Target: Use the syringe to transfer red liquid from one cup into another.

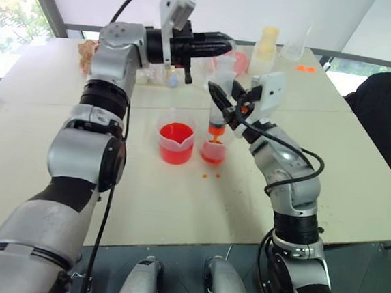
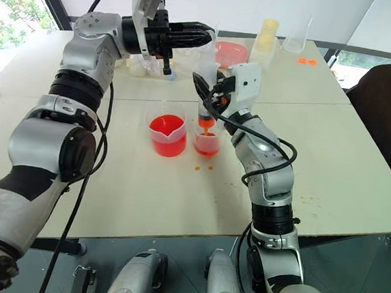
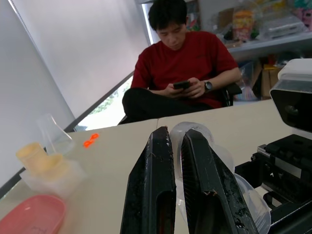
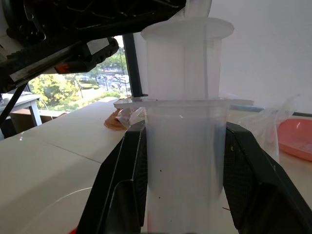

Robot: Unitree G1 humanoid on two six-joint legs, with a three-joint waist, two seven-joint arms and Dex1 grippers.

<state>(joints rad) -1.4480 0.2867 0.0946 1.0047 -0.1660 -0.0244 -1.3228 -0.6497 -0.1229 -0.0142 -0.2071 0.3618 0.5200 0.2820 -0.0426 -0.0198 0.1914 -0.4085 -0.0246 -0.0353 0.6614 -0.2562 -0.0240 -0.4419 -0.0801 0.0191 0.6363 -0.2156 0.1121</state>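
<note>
The syringe stands upright, its orange-stained tip just above the small clear cup, which holds some red liquid. My right gripper is shut on the syringe barrel, one black finger on each side. The spouted beaker stands beside the small cup on its left, with red liquid in its lower half. My left gripper points level to the right, shut, with its fingertips over the plunger top. I cannot tell whether they touch it.
A few red drops lie on the white table in front of the cups. At the back stand a pink dish, a yellow-capped bottle and a clear flask. A person sits at the table's right end.
</note>
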